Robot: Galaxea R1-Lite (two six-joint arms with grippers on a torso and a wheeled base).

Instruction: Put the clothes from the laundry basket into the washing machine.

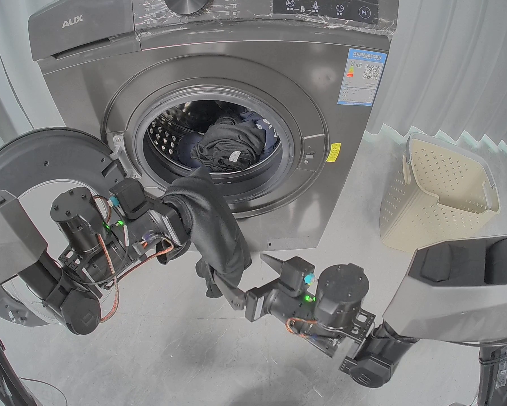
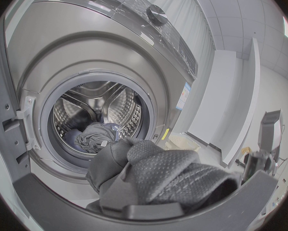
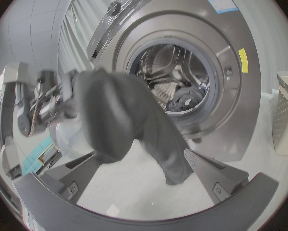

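The washing machine stands with its round door swung open to the left. Dark clothes lie piled inside the drum. My left gripper is just below the drum opening, shut on a dark grey garment that drapes over it and hangs toward the floor. The same garment covers the left fingers. My right gripper is lower and open, with the garment's hanging tail between its spread fingers, close to one fingertip. The cream laundry basket looks empty.
The basket stands on the floor right of the machine, beside a pale curtain. Bare grey floor lies in front of the machine. The open door takes up the space on the left.
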